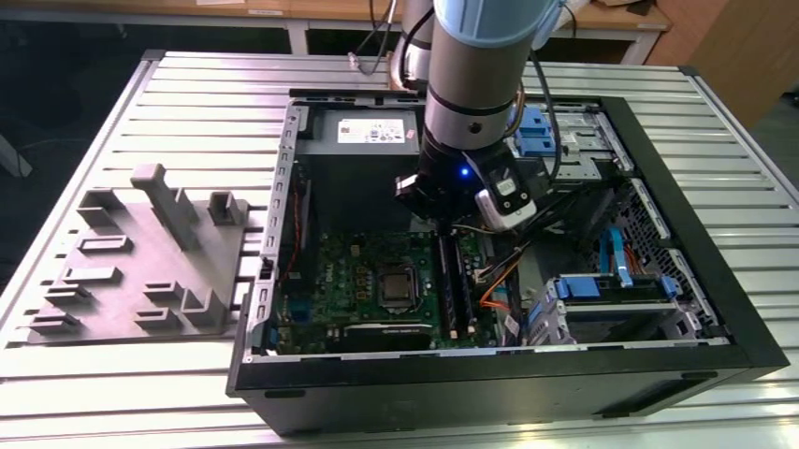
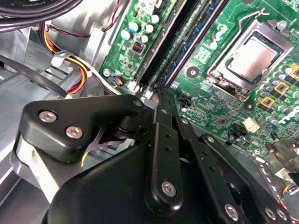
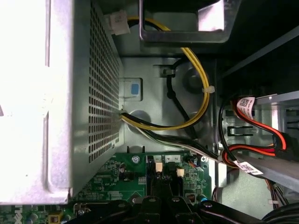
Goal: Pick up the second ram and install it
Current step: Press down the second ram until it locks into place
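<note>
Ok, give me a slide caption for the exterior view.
Robot gripper lowered inside the open computer case, above the motherboard's memory slots.

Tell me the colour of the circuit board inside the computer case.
Green: the circuit board shows best in the second wrist view.

The arm (image 1: 469,65) is a thick silver-grey tube ending in a black wrist block with a small blue light and a white-and-black camera housing. In the second wrist view, the claw (image 2: 161,100) shows matte black linkage bars joined by silver screws.
</note>
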Action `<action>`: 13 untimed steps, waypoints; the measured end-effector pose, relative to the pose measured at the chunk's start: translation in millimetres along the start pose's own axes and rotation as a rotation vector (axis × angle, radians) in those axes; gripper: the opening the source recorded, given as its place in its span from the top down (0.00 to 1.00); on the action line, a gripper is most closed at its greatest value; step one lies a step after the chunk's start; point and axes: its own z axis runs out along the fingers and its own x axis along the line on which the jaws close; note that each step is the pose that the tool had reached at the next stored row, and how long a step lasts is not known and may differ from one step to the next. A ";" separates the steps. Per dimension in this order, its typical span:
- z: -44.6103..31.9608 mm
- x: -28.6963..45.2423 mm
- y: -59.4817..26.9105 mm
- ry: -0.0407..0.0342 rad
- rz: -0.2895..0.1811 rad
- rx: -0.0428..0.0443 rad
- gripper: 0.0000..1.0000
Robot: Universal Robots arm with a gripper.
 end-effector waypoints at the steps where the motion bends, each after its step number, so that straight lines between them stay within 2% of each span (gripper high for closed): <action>1: 0.1 0.0 0.0 0.0000 0.000 0.0000 0.90; 13: 5.6 0.2 -0.3 0.0001 0.000 0.0004 0.90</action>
